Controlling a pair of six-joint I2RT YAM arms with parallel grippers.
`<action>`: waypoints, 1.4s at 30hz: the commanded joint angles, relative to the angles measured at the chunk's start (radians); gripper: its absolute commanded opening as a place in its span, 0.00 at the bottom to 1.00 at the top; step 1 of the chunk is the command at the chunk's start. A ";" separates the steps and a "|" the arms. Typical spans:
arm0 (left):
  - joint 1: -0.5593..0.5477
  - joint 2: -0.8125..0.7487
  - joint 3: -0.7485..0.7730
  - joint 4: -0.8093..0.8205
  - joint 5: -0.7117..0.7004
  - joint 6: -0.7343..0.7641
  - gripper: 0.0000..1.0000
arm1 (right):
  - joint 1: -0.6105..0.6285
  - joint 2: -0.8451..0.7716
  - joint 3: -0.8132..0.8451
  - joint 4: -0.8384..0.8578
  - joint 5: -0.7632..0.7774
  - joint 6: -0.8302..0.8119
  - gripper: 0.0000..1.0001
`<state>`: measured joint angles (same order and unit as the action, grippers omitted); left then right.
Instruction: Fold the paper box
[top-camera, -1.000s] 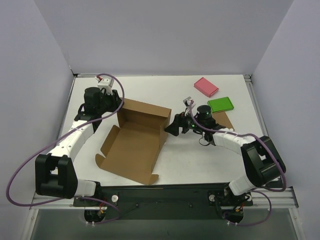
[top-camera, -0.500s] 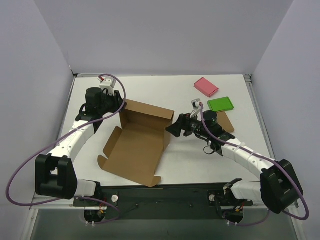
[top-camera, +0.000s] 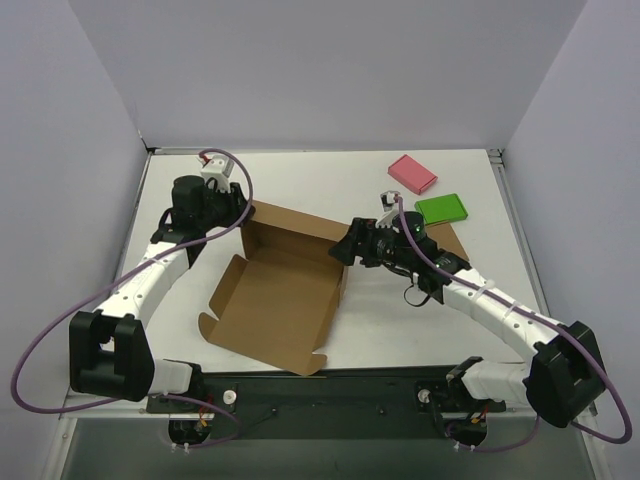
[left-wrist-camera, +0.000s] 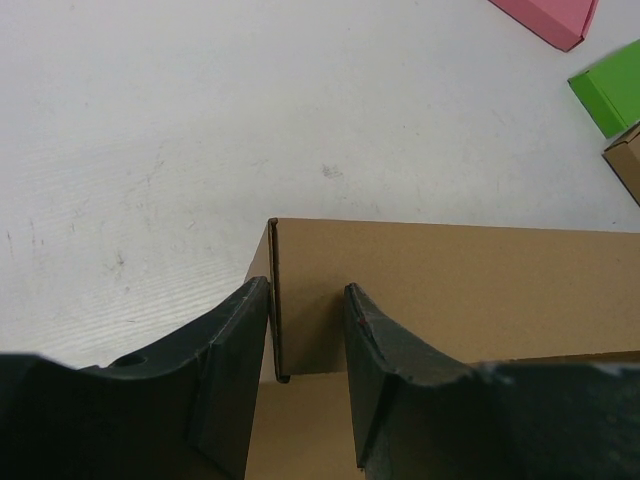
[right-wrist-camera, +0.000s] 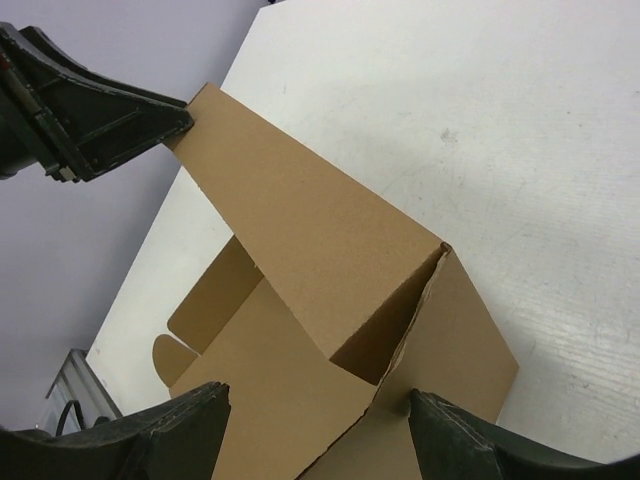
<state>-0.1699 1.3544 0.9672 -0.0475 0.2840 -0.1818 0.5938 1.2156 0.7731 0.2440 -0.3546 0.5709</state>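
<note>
The paper box (top-camera: 280, 290) lies opened out left of the table's middle, its back wall standing and its front flaps flat. My left gripper (top-camera: 238, 212) is at the back left corner. In the left wrist view its fingers (left-wrist-camera: 235, 370) straddle the corner flap's upright edge (left-wrist-camera: 275, 300), which lies against the left finger and apart from the right one. My right gripper (top-camera: 347, 250) is at the back right corner, wide open. In the right wrist view that corner of the paper box (right-wrist-camera: 400, 320) stands between the spread fingertips (right-wrist-camera: 455, 435).
A pink block (top-camera: 412, 173) and a green block (top-camera: 441, 208) lie at the back right. A small brown block (top-camera: 452, 238) sits just behind my right arm. Grey walls close in the table on three sides.
My right arm has stretched out, its base link swinging right, and the gripper has closed in on the box's back right corner. The box slid slightly toward the front right. The left gripper barely moved.
</note>
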 joint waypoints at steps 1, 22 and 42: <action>-0.017 -0.015 -0.016 -0.087 0.029 -0.007 0.45 | 0.017 0.013 0.066 -0.061 0.049 0.052 0.71; -0.109 -0.129 -0.031 -0.106 -0.247 0.088 0.68 | 0.152 0.117 0.305 -0.489 0.436 -0.124 0.17; -0.904 -0.394 -0.281 0.176 -0.683 -0.070 0.52 | 0.092 0.248 0.431 -0.560 0.418 -0.166 0.00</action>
<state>-0.9226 0.8608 0.8162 -0.0051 -0.2691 -0.1051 0.7074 1.4555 1.1782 -0.2737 0.0696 0.4232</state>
